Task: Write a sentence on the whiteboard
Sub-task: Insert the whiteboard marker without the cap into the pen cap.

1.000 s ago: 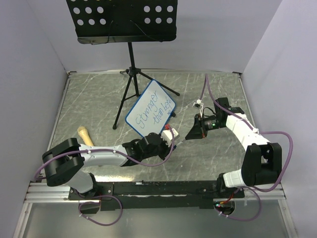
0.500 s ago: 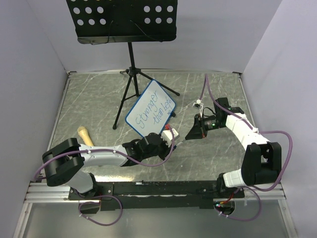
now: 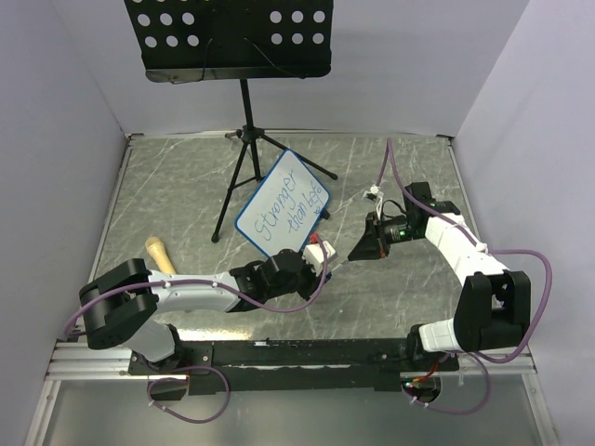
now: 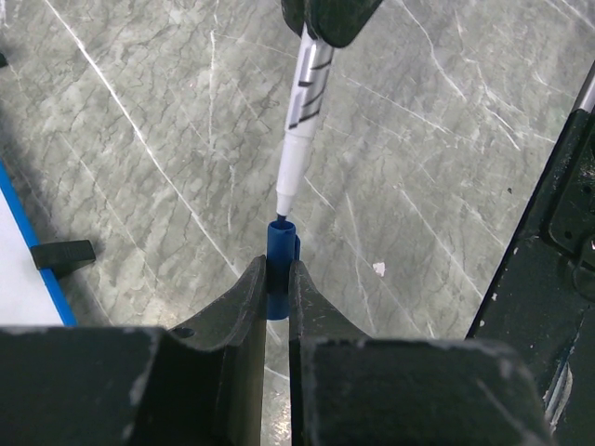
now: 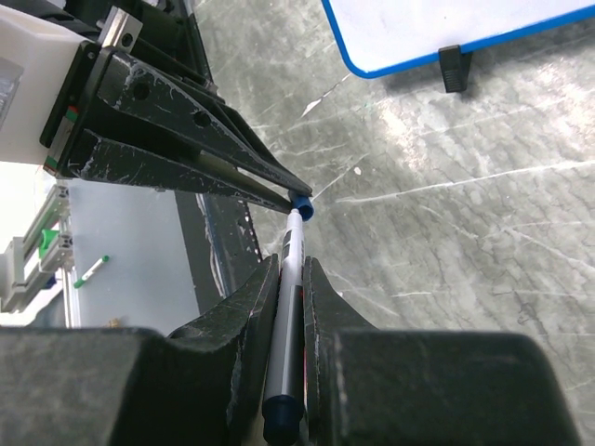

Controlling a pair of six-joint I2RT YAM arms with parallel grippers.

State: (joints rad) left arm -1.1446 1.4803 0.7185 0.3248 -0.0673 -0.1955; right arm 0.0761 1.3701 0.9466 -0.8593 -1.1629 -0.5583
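The whiteboard (image 3: 284, 203) stands tilted mid-table, blue-framed, with the sentence (image 3: 290, 208) in two slanted blue lines. Its edge shows in the left wrist view (image 4: 19, 269) and the right wrist view (image 5: 446, 23). My left gripper (image 4: 277, 279) is shut on a blue marker cap (image 4: 281, 249), just in front of the board (image 3: 337, 264). My right gripper (image 5: 291, 274) is shut on the white marker (image 5: 290, 307) and faces the left one (image 3: 358, 253). The marker's tip (image 4: 282, 206) sits at the mouth of the cap (image 5: 301, 204).
A black perforated music stand (image 3: 230, 37) on a tripod (image 3: 244, 158) stands behind the board. A wooden handle (image 3: 160, 253) lies at the left by the left arm. A small white connector (image 3: 372, 194) hangs on the right arm's cable. One black board foot (image 4: 60, 254) rests on the marble top.
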